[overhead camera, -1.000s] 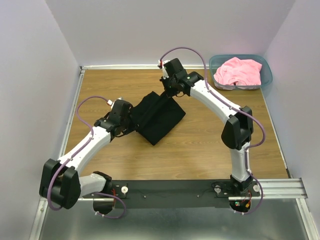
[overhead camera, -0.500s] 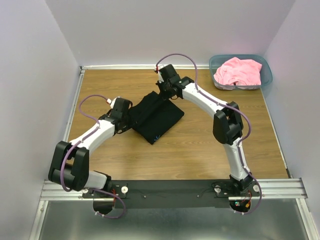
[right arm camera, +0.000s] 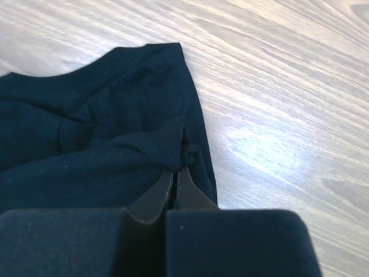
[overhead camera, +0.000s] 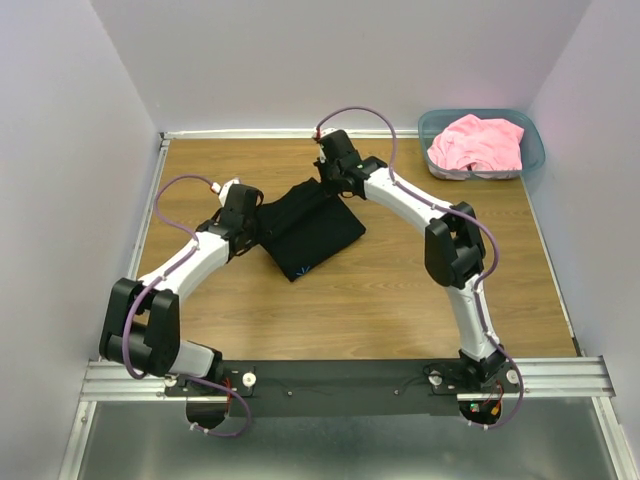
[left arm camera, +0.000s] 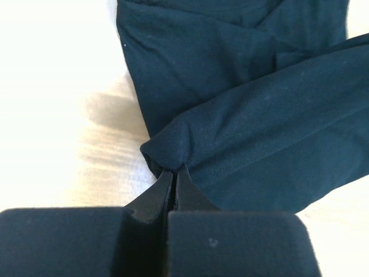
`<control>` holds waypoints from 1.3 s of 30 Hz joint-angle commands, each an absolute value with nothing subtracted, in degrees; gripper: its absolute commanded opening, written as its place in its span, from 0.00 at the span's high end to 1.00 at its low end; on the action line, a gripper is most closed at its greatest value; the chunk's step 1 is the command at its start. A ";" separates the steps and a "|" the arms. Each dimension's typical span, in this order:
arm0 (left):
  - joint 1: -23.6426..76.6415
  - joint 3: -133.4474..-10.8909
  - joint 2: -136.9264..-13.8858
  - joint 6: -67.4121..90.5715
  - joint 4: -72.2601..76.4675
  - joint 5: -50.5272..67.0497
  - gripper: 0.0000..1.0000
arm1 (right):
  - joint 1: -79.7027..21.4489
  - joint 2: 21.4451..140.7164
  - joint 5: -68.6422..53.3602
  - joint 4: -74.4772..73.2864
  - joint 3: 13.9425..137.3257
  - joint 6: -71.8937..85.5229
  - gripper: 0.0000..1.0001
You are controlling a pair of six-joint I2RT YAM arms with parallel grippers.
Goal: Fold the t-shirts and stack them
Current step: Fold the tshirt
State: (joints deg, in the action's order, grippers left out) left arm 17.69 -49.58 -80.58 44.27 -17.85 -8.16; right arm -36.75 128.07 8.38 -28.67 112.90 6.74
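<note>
Left gripper (left arm camera: 174, 173): jaws fully closed, pinching a bunched fold at the left edge of the black t-shirt (overhead camera: 310, 228).
Right gripper (right arm camera: 174, 171): jaws fully closed, nipping a small gathered tuck at the shirt's far edge.
Black t-shirt: on the wooden table (overhead camera: 400, 290), mid-left, between the two grippers; seemingly folded over in layers, though the overhead view is too dark to tell.
Pink t-shirt (overhead camera: 478, 143): crumpled in the teal bin (overhead camera: 535, 150), far right corner.
</note>
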 commanded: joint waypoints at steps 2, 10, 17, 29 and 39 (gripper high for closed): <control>17.23 -52.64 -81.47 40.87 -16.26 -12.04 1.00 | -35.95 125.07 13.97 -24.17 109.96 8.70 0.99; 16.70 -55.28 -85.78 40.16 -14.94 -14.59 1.00 | -35.77 126.65 15.38 -23.03 108.90 10.54 0.99; 15.91 -55.19 -89.64 40.69 -14.33 -14.68 1.00 | -35.68 128.40 15.82 -21.97 109.42 10.63 0.99; 15.64 -58.35 -90.27 38.94 -13.27 -15.64 0.73 | -35.42 128.94 15.90 -21.88 111.00 13.00 0.73; 15.64 -61.26 -88.69 35.59 -13.80 -15.03 0.40 | -35.25 123.32 14.78 -21.88 106.62 15.99 0.53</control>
State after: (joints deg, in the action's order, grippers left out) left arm 16.08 -60.80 -91.48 36.47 -13.34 -13.02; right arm -35.31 127.98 15.55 -23.16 109.60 14.00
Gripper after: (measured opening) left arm 0.459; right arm 0.445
